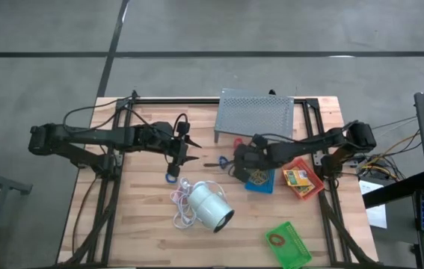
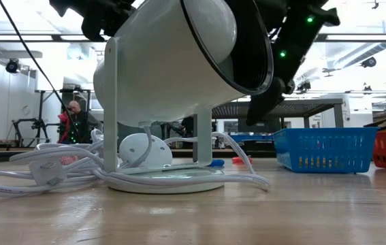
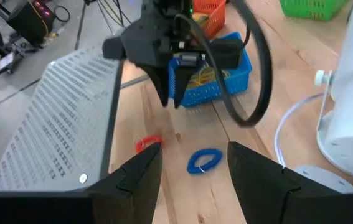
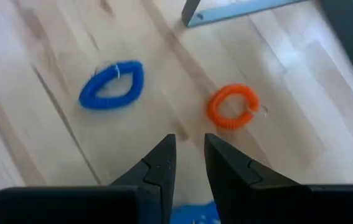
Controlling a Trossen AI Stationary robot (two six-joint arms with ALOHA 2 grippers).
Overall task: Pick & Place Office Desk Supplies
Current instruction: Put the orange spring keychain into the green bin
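Observation:
My left gripper [image 1: 195, 152] [image 3: 195, 149] is open and hovers above the table's middle. Ahead of it a small blue loop [image 3: 204, 160] [image 1: 221, 161] and a red loop [image 3: 147, 143] [image 1: 238, 142] lie flat on the wood. My right gripper [image 1: 235, 164] [image 4: 190, 140] points down over the same spot, its fingers only a narrow gap apart, with the blue loop [image 4: 111, 84] and red loop [image 4: 232, 106] just beyond its tips. A blue tray [image 1: 260, 181] with tan rubber bands sits beside it. A red tray [image 1: 302, 179] holds a yellow printed box.
The big white cylinder [image 1: 210, 205] with its white cord [image 1: 182, 200] stands near the table's front middle. The grey perforated stand [image 1: 255, 116] is at the far edge. A green tray [image 1: 288, 244] sits near the front right. A small blue thing [image 1: 171, 178] lies under my left arm.

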